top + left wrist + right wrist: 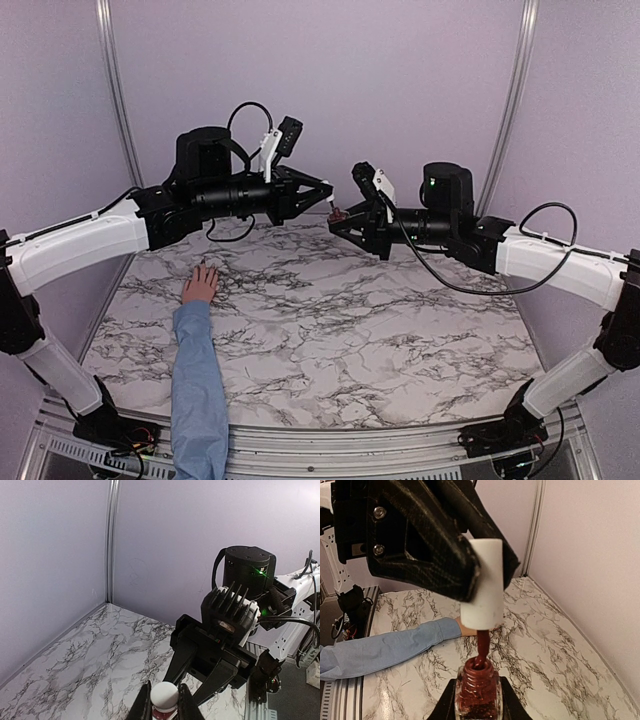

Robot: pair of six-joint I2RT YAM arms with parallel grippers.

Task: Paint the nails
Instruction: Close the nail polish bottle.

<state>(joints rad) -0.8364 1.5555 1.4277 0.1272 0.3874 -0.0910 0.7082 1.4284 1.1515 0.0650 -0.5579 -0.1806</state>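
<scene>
1. The left gripper [470, 575] was closed tight on the white cap [482, 580]. The brush [482, 647] hung straight down from the cap, its lower end in the neck of the bottle [477, 690].
2. The right gripper [477, 712] was clamped on the bottle of dark red polish and held it upright in the air. Both grippers met high over the far middle of the table [350, 320].
3. The step in hand looked like loading the brush. To do it well, the lift should go straight up along the neck, so the stem does not scrape the glass or tip the bottle.
4. A wipe of the bristles against the inner rim would be wise. A heavy drop could fall on the marble or on the sleeve [198, 380] on the way across.
5. The right arm should keep the bottle level and motionless while the cap comes free.
6. The hand [201, 285] lay flat on the table, palm down, fingers pointing towards the far wall.
7. It was well apart from the brush: lower, nearer the arm bases, and off to the left, beneath the left arm.
8. The nails were too small to make out. They would sit at the far fingertips, so the brush would have to come down and back to the left to reach them.
9. In the right wrist view the cap hid most of the hand and only the sleeve and a little skin beyond it showed.
</scene>
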